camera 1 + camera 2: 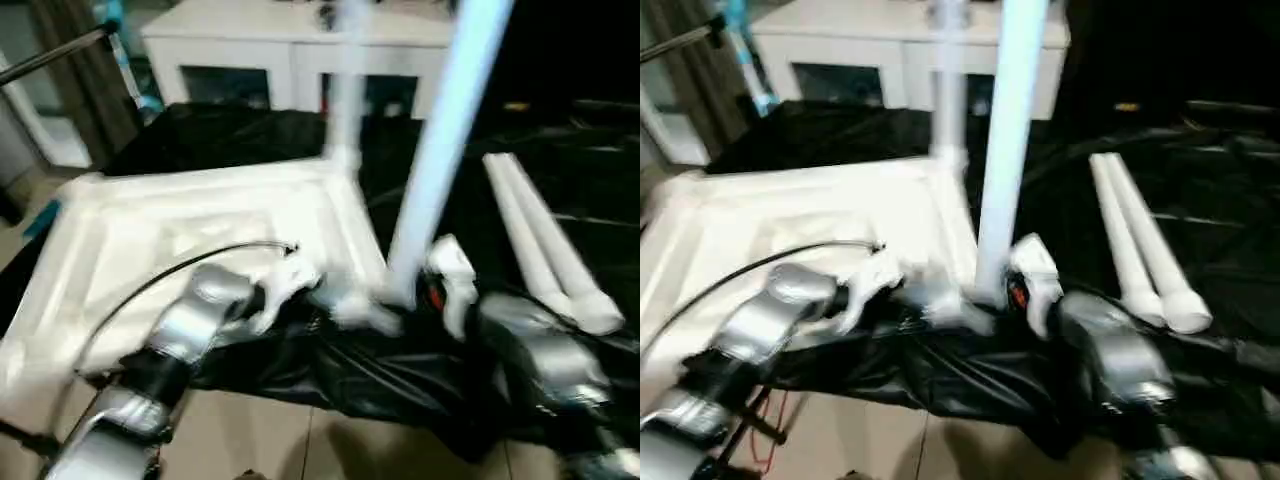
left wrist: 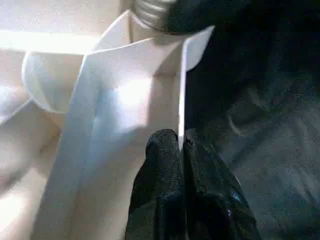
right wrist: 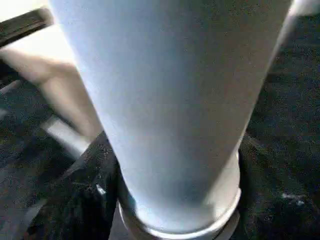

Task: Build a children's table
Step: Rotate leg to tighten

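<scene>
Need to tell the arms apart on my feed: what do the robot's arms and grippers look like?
Both forearms are rounded silver shells: left forearm, right forearm. A thin black cable arcs over the left one, which has a black band nearer the elbow. The hand housings are white, with a red spot on the right gripper. The left gripper has black, glossy, rounded fingers.

The upright leg [image 1: 440, 140] runs past the top edge, its upper end unseen. Motion blur smears the tabletop's [image 1: 150, 230] near corner, so the leg's seating there cannot be told.
</scene>
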### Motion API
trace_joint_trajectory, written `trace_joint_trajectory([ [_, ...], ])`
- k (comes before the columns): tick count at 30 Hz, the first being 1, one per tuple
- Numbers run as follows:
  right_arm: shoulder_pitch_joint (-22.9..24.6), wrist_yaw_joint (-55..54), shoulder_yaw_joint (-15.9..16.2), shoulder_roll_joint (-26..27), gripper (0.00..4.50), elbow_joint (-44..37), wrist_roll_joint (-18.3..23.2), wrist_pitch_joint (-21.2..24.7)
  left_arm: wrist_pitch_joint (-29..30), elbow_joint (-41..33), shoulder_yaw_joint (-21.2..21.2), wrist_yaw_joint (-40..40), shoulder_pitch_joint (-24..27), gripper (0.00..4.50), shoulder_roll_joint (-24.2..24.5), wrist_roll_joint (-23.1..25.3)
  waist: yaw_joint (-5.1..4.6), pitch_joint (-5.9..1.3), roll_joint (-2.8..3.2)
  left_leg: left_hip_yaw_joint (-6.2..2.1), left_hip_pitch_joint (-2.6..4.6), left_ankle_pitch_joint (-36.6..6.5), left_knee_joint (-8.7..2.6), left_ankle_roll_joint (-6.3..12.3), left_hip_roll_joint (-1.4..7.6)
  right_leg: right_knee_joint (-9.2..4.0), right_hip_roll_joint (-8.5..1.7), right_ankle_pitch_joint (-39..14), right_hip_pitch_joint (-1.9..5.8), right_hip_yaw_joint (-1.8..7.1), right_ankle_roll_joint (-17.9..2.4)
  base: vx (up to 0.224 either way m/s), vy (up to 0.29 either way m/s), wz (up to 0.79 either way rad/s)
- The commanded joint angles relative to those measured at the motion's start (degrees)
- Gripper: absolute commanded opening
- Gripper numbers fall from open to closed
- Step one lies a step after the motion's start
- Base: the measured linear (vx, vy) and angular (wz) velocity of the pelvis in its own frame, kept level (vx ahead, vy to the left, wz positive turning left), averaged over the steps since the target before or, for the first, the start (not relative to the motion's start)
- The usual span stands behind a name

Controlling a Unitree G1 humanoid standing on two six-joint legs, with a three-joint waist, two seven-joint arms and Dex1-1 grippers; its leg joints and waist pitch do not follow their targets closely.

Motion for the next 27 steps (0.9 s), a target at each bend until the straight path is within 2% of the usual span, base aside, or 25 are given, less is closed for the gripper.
trace_joint_trajectory([
  [1,0.5,-2.5,3.1,2.4,2.73,2.3,-1.1,1.6,0.1,-1.2,-0.4,2.1,-1.9,0.0,-2.9,-1.4,-0.1,-2.76,-0.84,-0.53,0.97,-17.4,-4.8,0.1,1.57,-5.14,-2.71,-19.5,2.16,2.0,-10.4,0.0,0.0,0.0],
  [2,-0.1,-5.1,2.5,3.5,2.73,3.4,-1.4,2.4,1.0,-0.6,0.3,4.2,-2.4,0.0,-4.0,-1.4,-0.14,-2.91,-0.83,-0.57,0.81,-17.1,-4.77,0.46,1.54,-5.13,-2.65,-19.0,2.34,1.97,-9.9,0.0,0.0,0.0],
  [3,-1.8,-13.6,0.6,7.1,2.73,7.4,-2.9,3.6,3.3,0.9,1.8,9.7,-3.7,0.0,-7.1,-1.2,-0.21,-2.9,-0.85,-0.53,0.82,-16.7,-4.77,0.65,1.55,-5.13,-2.59,-18.2,2.17,2.01,-10.0,0.0,0.0,0.0],
  [4,-2.2,-15.0,0.4,7.8,2.73,8.1,-3.2,3.9,3.6,1.1,2.0,10.6,-3.9,0.0,-7.7,-1.2,-0.4,-2.91,-0.77,-0.45,0.8,-16.5,-4.71,0.41,1.51,-4.99,-2.53,-17.9,2.01,2.06,-10.2,0.0,0.0,0.0],
  [5,-2.8,-17.7,-0.2,9.4,2.73,9.5,-3.9,4.1,4.3,1.2,2.4,12.2,-4.2,0.0,-9.0,-1.0,-0.64,-2.8,-0.83,-0.53,0.81,-16.9,-4.83,-0.16,1.26,-5.17,-2.5,-19.6,2.04,1.86,-10.0,0.0,0.0,0.0],
  [6,-3.2,-18.8,-0.4,10.5,2.73,10.4,-4.3,3.4,4.6,0.8,2.3,12.7,-4.1,0.0,-9.7,-0.8,-0.44,-2.87,-1.1,-0.6,0.97,-17.0,-4.8,-0.08,1.3,-5.35,-2.6,-20.9,2.06,1.85,-9.4,0.0,0.0,0.0],
  [8,-3.5,-19.5,-0.6,11.6,3.42,11.0,-4.4,2.2,4.6,-0.1,1.7,12.3,-3.7,0.0,-10.2,-0.6,-0.4,-2.79,-1.12,-0.62,0.7,-17.1,-4.89,0.16,1.36,-5.5,-2.65,-21.1,2.06,1.92,-8.8,0.0,0.0,0.0],
  [10,-3.6,-18.9,-0.8,12.1,3.44,10.6,-3.3,2.5,4.2,-1.1,0.8,11.3,-3.1,0.0,-9.9,-0.5,-0.31,-2.85,-1.05,-0.66,0.78,-17.2,-4.97,0.35,1.42,-5.48,-2.55,-20.2,2.01,1.92,-8.5,0.0,0.0,0.0],
  [12,-3.7,-18.3,-0.6,11.7,3.63,10.3,-3.2,2.1,3.5,-1.5,0.4,10.4,-2.7,0.0,-9.3,-0.5,-0.34,-2.89,-0.93,-0.66,0.64,-16.8,-5.06,0.67,1.51,-5.2,-2.45,-17.6,2.12,1.94,-9.0,0.0,0.0,0.0],
  [14,-4.0,-15.8,0.1,10.3,3.85,9.5,-3.4,-0.3,1.8,-2.1,-0.2,8.2,-1.9,0.0,-7.8,-0.9,-0.33,-2.92,-0.85,-0.7,0.63,-17.1,-5.07,0.65,1.55,-5.14,-2.5,-16.8,2.15,1.93,-9.2,0.0,0.0,0.0],
  [17,-3.6,-10.8,1.1,8.5,3.9,7.5,-2.8,-2.0,0.9,-2.8,-0.7,5.8,-1.4,0.0,-6.3,-1.3,-0.41,-3.12,-0.76,-0.59,0.49,-15.9,-4.88,1.02,1.55,-4.87,-2.51,-13.7,2.33,1.97,-10.0,0.0,0.0,0.0],
  [21,-1.4,0.5,4.5,3.3,3.9,1.7,-1.6,-4.7,-1.6,-3.9,-1.6,0.5,-0.6,0.0,-3.3,-2.1,-0.1,-3.22,-0.9,-0.54,0.24,-13.3,-4.59,2.71,1.63,-4.32,-2.37,-8.6,2.75,1.94,-11.2,0.0,0.0,0.0],
  [23,0.3,7.4,6.3,-0.6,3.9,-1.8,-0.4,-5.3,-2.8,-5.0,-2.4,-3.8,0.0,0.0,-1.1,-3.1,-0.01,-3.44,-0.99,-0.41,0.32,-10.2,-4.25,4.31,1.72,-3.57,-2.31,-2.7,2.81,1.95,-13.3,0.0,0.0,0.0],
  [27,2.1,15.3,8.6,-5.5,3.9,-4.6,0.1,-6.0,-3.7,-5.8,-3.3,-7.7,0.3,0.0,1.0,-3.8,0.45,-3.43,-0.99,-0.31,0.42,-9.4,-4.06,5.79,1.9,-3.42,-2.44,-1.3,2.96,1.88,-14.8,0.0,0.0,0.0],
])
